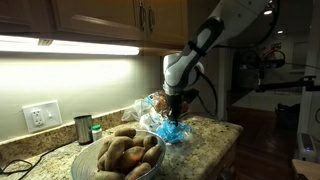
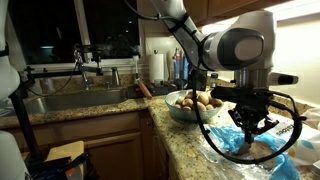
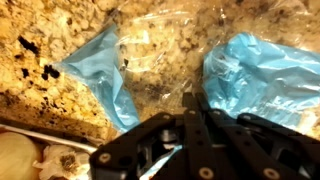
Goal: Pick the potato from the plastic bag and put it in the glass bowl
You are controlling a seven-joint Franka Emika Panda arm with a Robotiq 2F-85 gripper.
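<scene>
The plastic bag [image 1: 166, 126] lies crinkled on the granite counter, clear with bright blue patches; it also shows in an exterior view [image 2: 238, 146] and fills the wrist view [image 3: 262, 66]. My gripper [image 1: 176, 108] hangs straight over the bag, fingertips at its surface [image 2: 246, 128]. In the wrist view the two fingers [image 3: 190, 100] are pressed together, with no potato seen between them. The glass bowl [image 1: 86, 162] stands beside the bag and holds several potatoes [image 1: 125, 150]; it also shows in an exterior view [image 2: 176, 112]. The bowl's rim [image 3: 40, 130] shows at the wrist view's lower left.
A small dark metal cup [image 1: 83, 128] stands near the wall behind the bowl, beside a wall outlet [image 1: 40, 115]. A sink [image 2: 70, 100] with a faucet lies beyond the bowl. The counter edge [image 2: 185, 150] runs close to the bag.
</scene>
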